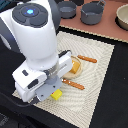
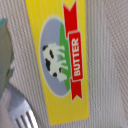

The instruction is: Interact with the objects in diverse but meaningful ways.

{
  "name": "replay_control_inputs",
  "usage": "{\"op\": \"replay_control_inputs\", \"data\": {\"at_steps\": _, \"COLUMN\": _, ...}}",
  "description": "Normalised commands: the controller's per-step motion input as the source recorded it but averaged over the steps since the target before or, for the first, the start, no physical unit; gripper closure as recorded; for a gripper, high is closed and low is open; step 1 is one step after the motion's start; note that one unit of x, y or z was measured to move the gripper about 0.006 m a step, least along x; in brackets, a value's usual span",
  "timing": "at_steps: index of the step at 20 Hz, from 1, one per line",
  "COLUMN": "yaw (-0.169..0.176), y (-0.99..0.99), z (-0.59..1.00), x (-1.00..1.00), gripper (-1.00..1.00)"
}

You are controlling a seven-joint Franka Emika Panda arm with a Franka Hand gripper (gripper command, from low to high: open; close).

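Fingers hidden under the wrist body, can't tell if apart or together. Arm [image 1: 35, 45] bends low over the woven mat [image 1: 100, 65], covering most of the yellow butter box [image 1: 58, 94]. Wrist view alone shows its cow label and fork tines [image 2: 22, 117] just beside. Grey pots [image 1: 92, 12] stand close together.

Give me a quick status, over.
Jaws out of sight, state unknown. Wrist camera right over butter box on the mat. Fork beside the box.
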Motion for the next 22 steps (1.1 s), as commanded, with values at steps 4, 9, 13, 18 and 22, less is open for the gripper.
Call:
{"op": "replay_control_inputs", "data": {"at_steps": 4, "yaw": 0.007, "y": 0.20, "z": 0.56, "x": -0.04, "gripper": -1.00}}
{"op": "replay_control_inputs", "data": {"at_steps": 9, "yaw": 0.048, "y": 0.57, "z": 0.37, "x": -0.02, "gripper": -1.00}}
{"op": "replay_control_inputs", "data": {"at_steps": 13, "yaw": 0.066, "y": 0.76, "z": 0.23, "x": 0.00, "gripper": -1.00}}
{"op": "replay_control_inputs", "data": {"at_steps": 18, "yaw": 0.075, "y": 0.77, "z": 0.13, "x": 0.00, "gripper": -1.00}}
{"op": "replay_control_inputs", "data": {"at_steps": 22, "yaw": 0.095, "y": 0.67, "z": 0.02, "x": 0.00, "gripper": -1.00}}
